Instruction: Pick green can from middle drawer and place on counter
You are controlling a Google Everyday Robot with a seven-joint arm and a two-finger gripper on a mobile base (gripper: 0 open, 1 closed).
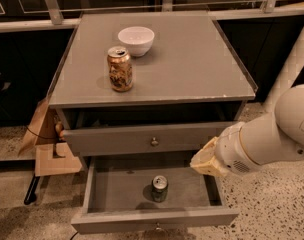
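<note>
Green can (159, 188) upright in the open middle drawer (152, 220), gripper (204, 159) over the drawer's right end, below the counter's (192, 59) front-right corner, gold-brown can (120, 68) and white bowl (136, 40) nearer the counter's left edge.

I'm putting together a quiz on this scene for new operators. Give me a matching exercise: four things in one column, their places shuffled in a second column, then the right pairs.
Things
1. green can
2. gold-brown can
3. white bowl
4. gripper

Places
A. toward the back of the counter
B. above the right side of the open middle drawer
C. upright inside the middle drawer
D. on the counter, in front of the white bowl and to its left

Pairs: 1-C, 2-D, 3-A, 4-B
</note>
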